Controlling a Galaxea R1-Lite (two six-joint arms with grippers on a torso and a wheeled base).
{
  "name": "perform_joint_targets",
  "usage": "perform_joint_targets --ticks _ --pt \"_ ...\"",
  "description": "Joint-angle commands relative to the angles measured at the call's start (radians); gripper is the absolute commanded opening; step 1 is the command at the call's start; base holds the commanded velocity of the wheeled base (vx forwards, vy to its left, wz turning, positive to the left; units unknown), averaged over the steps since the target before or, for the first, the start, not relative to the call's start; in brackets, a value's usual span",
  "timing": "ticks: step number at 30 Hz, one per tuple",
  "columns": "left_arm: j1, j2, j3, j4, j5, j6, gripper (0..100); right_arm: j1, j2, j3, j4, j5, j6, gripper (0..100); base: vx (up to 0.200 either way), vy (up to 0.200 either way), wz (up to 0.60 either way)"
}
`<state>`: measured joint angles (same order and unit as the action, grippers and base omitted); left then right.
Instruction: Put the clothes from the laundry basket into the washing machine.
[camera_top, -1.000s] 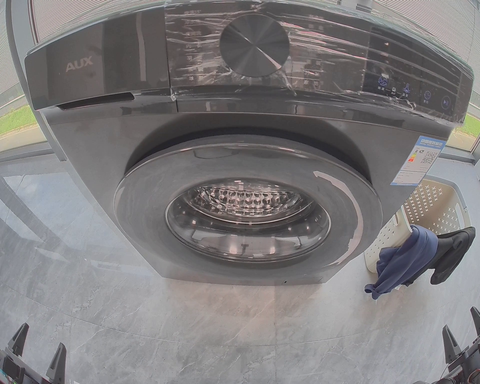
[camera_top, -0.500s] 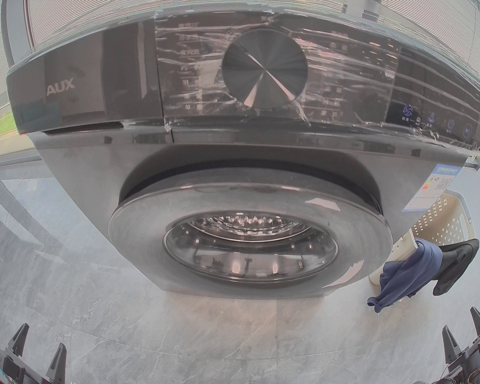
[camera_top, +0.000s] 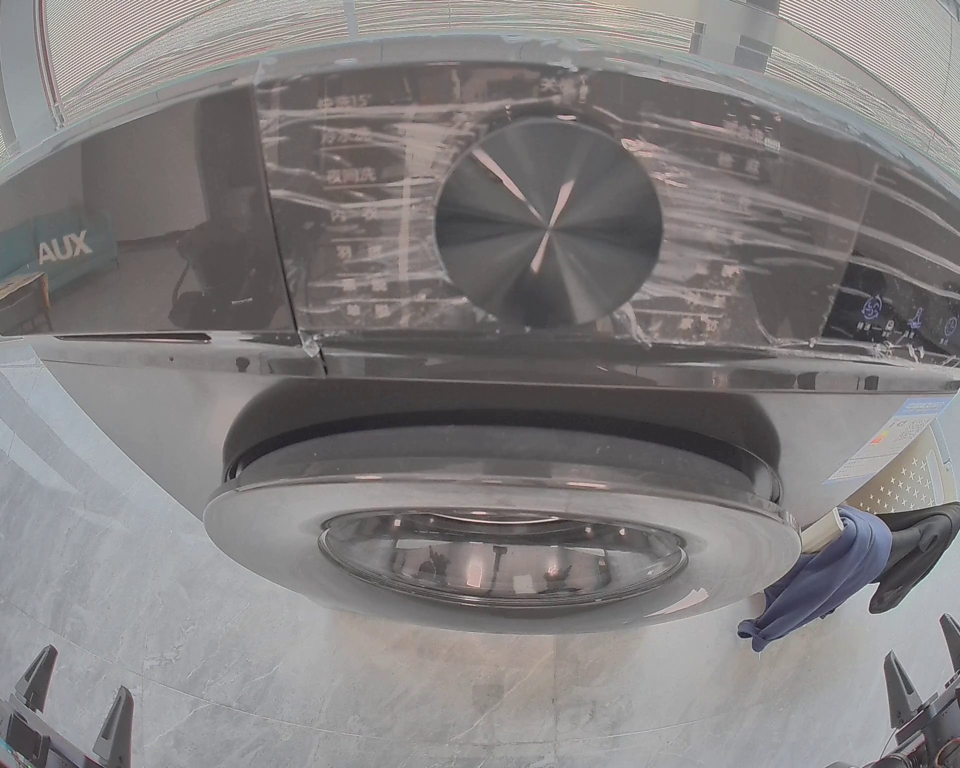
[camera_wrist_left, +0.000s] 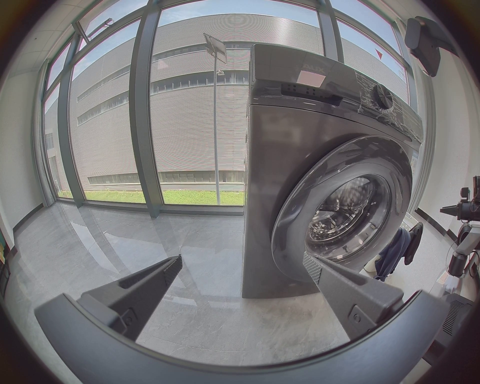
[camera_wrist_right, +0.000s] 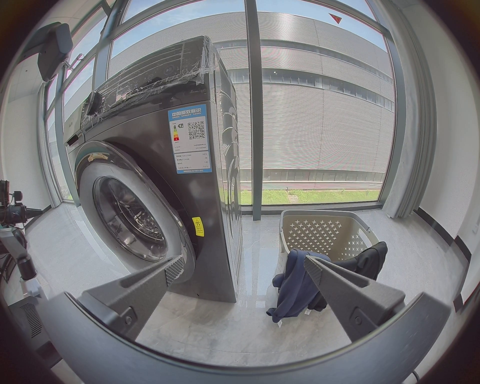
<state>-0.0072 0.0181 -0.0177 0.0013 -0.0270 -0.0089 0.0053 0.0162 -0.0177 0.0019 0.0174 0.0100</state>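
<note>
The dark grey washing machine (camera_top: 520, 300) stands close in front of me with its round glass door (camera_top: 500, 545) shut. The white laundry basket (camera_wrist_right: 325, 232) sits on the floor just to its right. A blue garment (camera_wrist_right: 295, 287) and a black garment (camera_wrist_right: 370, 260) hang over the basket's near rim; the head view shows the blue one (camera_top: 825, 585) and the black one (camera_top: 915, 555) too. My left gripper (camera_wrist_left: 242, 262) is open and holds nothing, low at the near left (camera_top: 78, 690). My right gripper (camera_wrist_right: 241, 265) is open and holds nothing, low at the near right (camera_top: 922, 655), short of the basket.
Grey tiled floor (camera_top: 400, 690) lies open between my grippers and the machine. A tall window wall (camera_wrist_right: 320, 125) runs behind the machine and basket. A white wall (camera_wrist_right: 450, 150) closes off the space to the right of the basket.
The head camera has moved closer to the washing machine, so its panel and door loom larger. Both grippers stay open at the same spots in the picture.
</note>
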Motion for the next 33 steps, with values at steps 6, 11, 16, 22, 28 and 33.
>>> perform_joint_targets --ticks 6,11,16,22,28,33 --pt "0.001 -0.017 0.018 -0.001 -0.004 0.009 100 0.016 0.087 -0.272 0.012 0.079 0.070 100 0.000 0.000 0.00" --pt "0.001 -0.017 0.018 -0.001 -0.004 0.009 100 0.074 0.209 -0.306 0.171 0.231 0.082 100 0.000 0.000 0.00" --pt "0.001 -0.017 0.018 -0.001 -0.004 0.009 100 0.097 0.381 -0.275 0.162 0.294 0.062 100 0.000 0.000 0.00" --pt "0.001 -0.017 0.018 -0.001 -0.004 0.009 100 0.125 0.573 -0.285 0.072 0.377 0.057 100 0.000 0.000 0.00" --pt "0.001 -0.017 0.018 -0.001 -0.004 0.009 100 0.262 0.745 -0.300 -0.020 0.375 0.057 100 0.000 0.000 0.00" --pt "0.001 -0.017 0.018 -0.001 -0.004 0.009 100 0.305 0.893 -0.324 -0.105 0.331 0.059 100 0.000 0.000 0.00"
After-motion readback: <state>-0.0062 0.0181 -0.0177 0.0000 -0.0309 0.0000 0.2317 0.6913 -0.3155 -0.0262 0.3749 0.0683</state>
